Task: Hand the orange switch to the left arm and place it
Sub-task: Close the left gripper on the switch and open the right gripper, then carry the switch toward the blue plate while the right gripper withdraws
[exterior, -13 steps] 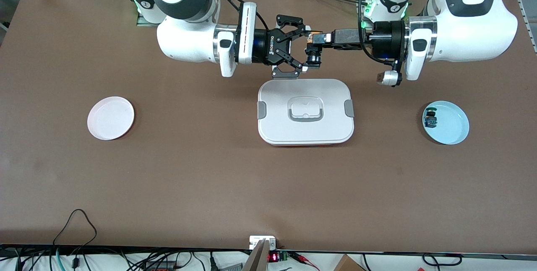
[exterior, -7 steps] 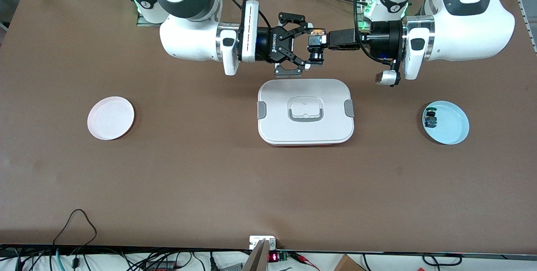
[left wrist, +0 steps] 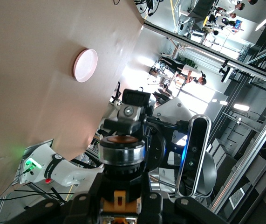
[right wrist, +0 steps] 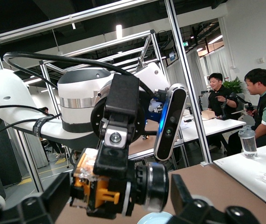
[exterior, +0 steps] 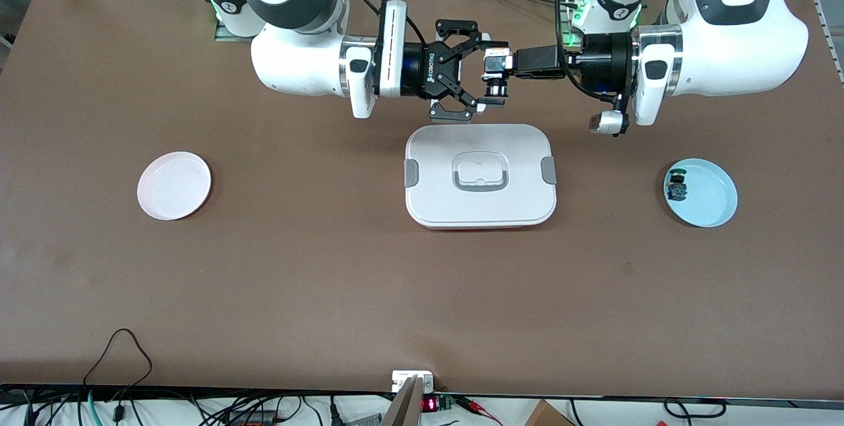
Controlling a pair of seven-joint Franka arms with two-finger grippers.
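Two white robot arms meet in the air in the front view, over bare brown counter just at twelve o'clock of the large white lidded box. The left hand is clamped on the tiny black-and-orange switch. The right hand brackets it with its fingers spread wide, apparently clear of it. An empty round pink plate lies at nine o'clock of the box. A round pale blue plate, holding a small blue component with a green cap, lies at three o'clock.

From the left wrist, the switch sits right at that hand's fingertips, knob pointing away, gripped by its orange-backed body.

From the right wrist, the switch hangs from the left hand's closed fingers. The right hand's own fingers stand off on either side of it.

This looks like the hand-over. Next, the right hand should close on the switch, the left hand should let go and back away, and the right arm should carry the switch to a plate, probably the blue one, keeping clear of the box.
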